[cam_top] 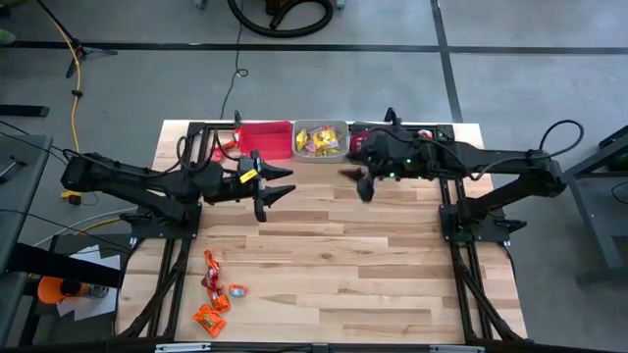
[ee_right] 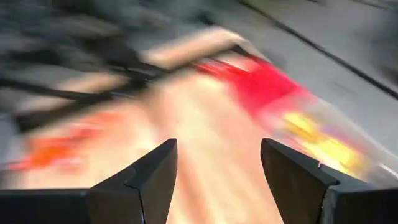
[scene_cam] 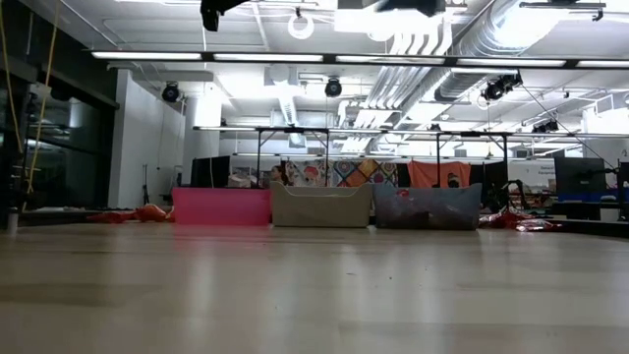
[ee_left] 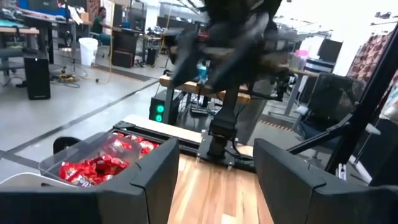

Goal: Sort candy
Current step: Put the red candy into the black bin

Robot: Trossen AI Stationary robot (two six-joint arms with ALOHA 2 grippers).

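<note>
We see both tools open and empty: left tool [cam_top: 278,192] and right tool [cam_top: 361,181] above mid worktop [cam_top: 373,265]. Loose candy [cam_top: 214,294] lies at the near-left corner; more fills the clear bin [cam_top: 320,139].

Wooden table [cam_top: 343,255], red bin [cam_top: 265,138], clear bin [cam_top: 321,139], dark bin [scene_cam: 427,207] along far edge

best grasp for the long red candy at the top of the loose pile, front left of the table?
Take the long red candy across its narrow width at mid-length, coming straight down. It lies flat on the table with its long axis running roughly front to back, so the fingers would close left-right. It touches the other candies only at its near end, leaving room beside it. The left gripper is nearer, and open.
</note>
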